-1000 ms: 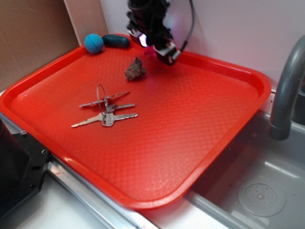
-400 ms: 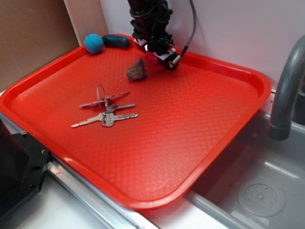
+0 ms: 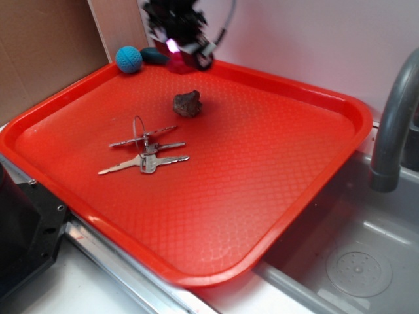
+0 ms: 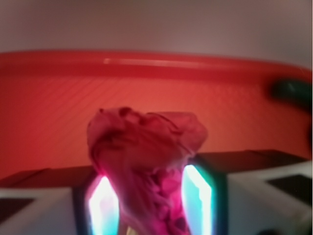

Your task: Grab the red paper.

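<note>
**Red paper held in the gripper**

The gripper (image 3: 185, 57) hangs over the back edge of the red tray (image 3: 340, 104), near the blue ball (image 3: 129, 59). Its jaws are squeezed on the red paper (image 4: 144, 161), which sits crumpled between them. The brown rock (image 3: 187, 103) lies on the tray, with the keys (image 3: 145, 154) in front of it.

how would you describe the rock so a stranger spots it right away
Start at the big red-orange tray beside the sink. The rock lies on its far half, just beyond the keys. It is the only brown, lumpy, dull piece; the ball nearby is blue and round.
</note>
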You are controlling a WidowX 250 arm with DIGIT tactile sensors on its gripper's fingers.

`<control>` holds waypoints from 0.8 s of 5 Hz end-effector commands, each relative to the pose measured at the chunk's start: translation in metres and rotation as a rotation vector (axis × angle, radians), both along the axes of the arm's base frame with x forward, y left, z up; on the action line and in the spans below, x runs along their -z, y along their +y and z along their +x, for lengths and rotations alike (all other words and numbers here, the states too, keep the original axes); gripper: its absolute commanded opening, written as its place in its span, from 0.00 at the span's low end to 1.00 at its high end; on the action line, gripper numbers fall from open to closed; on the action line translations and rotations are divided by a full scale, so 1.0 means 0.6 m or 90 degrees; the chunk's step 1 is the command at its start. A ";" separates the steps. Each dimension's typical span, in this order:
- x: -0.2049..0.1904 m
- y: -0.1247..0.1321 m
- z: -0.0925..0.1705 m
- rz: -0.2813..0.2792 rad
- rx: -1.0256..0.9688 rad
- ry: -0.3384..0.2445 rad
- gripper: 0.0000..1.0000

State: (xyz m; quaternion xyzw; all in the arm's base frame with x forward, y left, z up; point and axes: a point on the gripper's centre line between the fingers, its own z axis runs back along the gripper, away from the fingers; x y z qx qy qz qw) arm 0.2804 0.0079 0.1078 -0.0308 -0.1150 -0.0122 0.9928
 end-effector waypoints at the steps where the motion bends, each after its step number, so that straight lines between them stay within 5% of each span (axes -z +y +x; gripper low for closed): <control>1: -0.157 -0.012 -0.073 -0.060 -0.130 0.163 0.00; 3: -0.173 -0.071 -0.112 0.058 -0.091 0.097 0.00; 4: -0.162 -0.066 -0.103 0.068 -0.100 0.109 0.00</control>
